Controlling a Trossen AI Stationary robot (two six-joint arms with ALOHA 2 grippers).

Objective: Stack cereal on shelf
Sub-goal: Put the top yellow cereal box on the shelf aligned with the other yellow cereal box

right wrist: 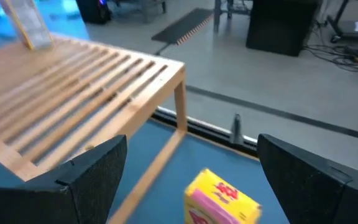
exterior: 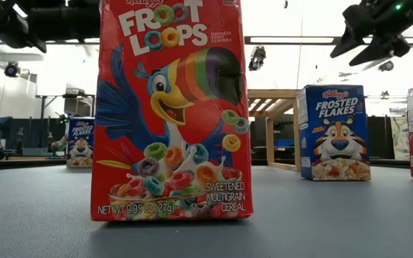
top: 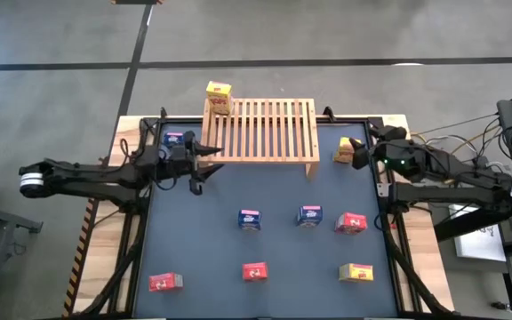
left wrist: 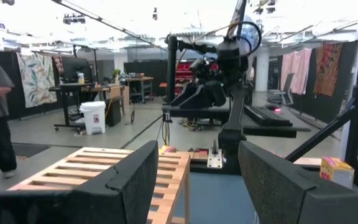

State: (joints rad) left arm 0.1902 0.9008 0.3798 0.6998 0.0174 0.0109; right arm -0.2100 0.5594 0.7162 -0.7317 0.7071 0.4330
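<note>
Right gripper (top: pixel 360 153) wide open, empty, poised over yellow box (top: pixel 344 149) just right of shelf (top: pixel 260 130). Left gripper (top: pixel 204 148) part open, empty, at shelf's left edge. Risk: off-centre closing topples box against shelf leg.

1. Left arm reaches in from the frame's left edge; left gripper (top: pixel 204 158) at centre-left, fingers parted.
2. Right arm enters from the right edge; right gripper (top: pixel 360 153) at upper right, fingers spread wide.
</note>
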